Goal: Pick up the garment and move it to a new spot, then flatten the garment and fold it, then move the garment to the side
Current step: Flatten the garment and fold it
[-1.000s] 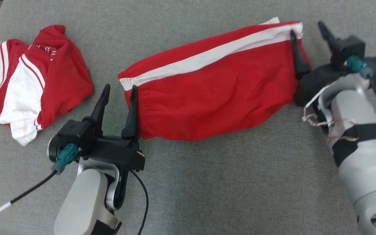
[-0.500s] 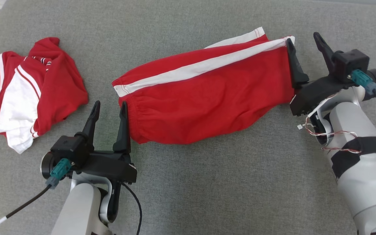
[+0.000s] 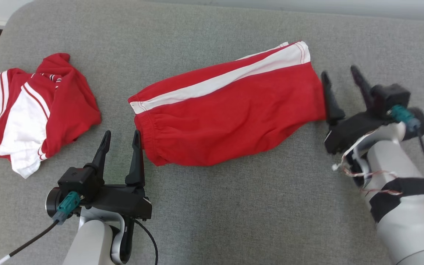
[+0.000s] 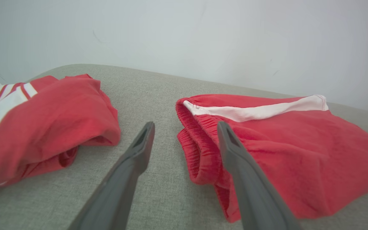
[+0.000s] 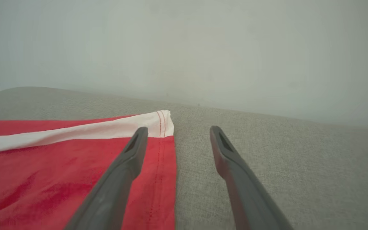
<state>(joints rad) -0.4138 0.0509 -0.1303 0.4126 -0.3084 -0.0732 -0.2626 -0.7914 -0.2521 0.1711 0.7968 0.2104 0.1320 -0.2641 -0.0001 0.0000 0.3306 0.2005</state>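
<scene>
Shorts (image 3: 230,110), red with a white side stripe, lie folded lengthways across the middle of the frame on the grey cushion (image 3: 234,221). My left pincer (image 3: 122,134) stands spread at the lower left, just beside the elastic waistband. My right pincer (image 3: 339,71), also spread and holding nothing, sits at the right, just off the leg hem. I judge the folding step is in hand: next, my right pincer alone must close on the leg-hem end, while my left stays open. A second red-and-white garment (image 3: 39,110) lies crumpled at the upper left, well apart. The lower layers are hidden, my right pincer is blurred, and I cannot tell whether my left inner finger touches the waistband.
</scene>
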